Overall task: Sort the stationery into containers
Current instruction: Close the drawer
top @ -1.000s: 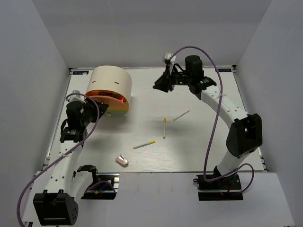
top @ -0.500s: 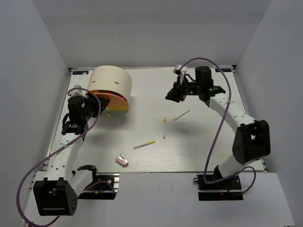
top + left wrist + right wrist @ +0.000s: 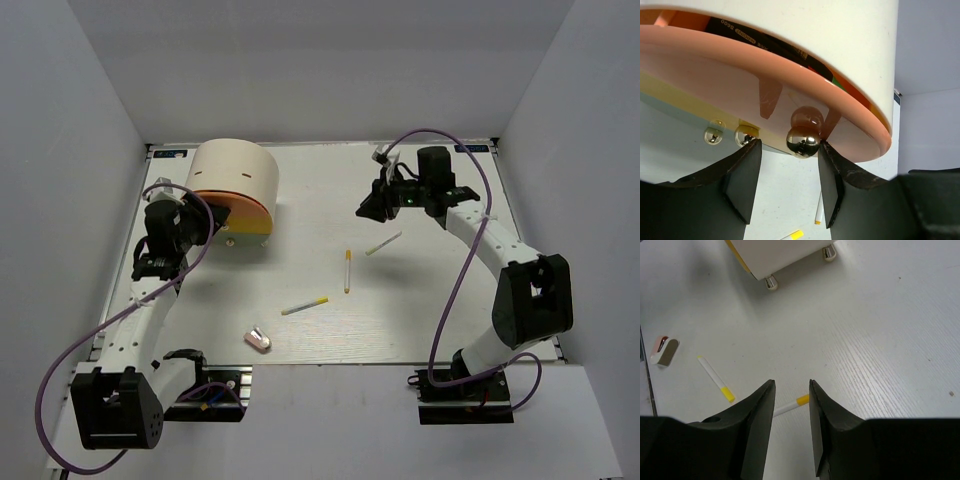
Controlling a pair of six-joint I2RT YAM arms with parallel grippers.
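The cream cylindrical container (image 3: pixel 235 172) lies at the back left, its orange face (image 3: pixel 240 212) turned toward the table's middle. My left gripper (image 3: pixel 207 228) is at that face and open. Its jaws (image 3: pixel 789 150) straddle a shiny round knob (image 3: pixel 802 142), the right finger close to it. Dark markers (image 3: pixel 755 37) show in the gap behind the face. My right gripper (image 3: pixel 369 208) hangs open and empty above the table; a white-and-yellow pen (image 3: pixel 801 400) lies below its jaws (image 3: pixel 791 386). Three pens (image 3: pixel 347 270) (image 3: pixel 383 243) (image 3: pixel 304 305) and a pink-white stapler (image 3: pixel 258 339) lie loose.
White walls close in the table on the left, back and right. Two more small shiny knobs (image 3: pixel 713 136) stick out under the container. The arm bases and their cables are along the near edge (image 3: pixel 330 366).
My right gripper has swung from the back middle to the right and nearer, above the pens. My left arm has shifted slightly at the container's face.
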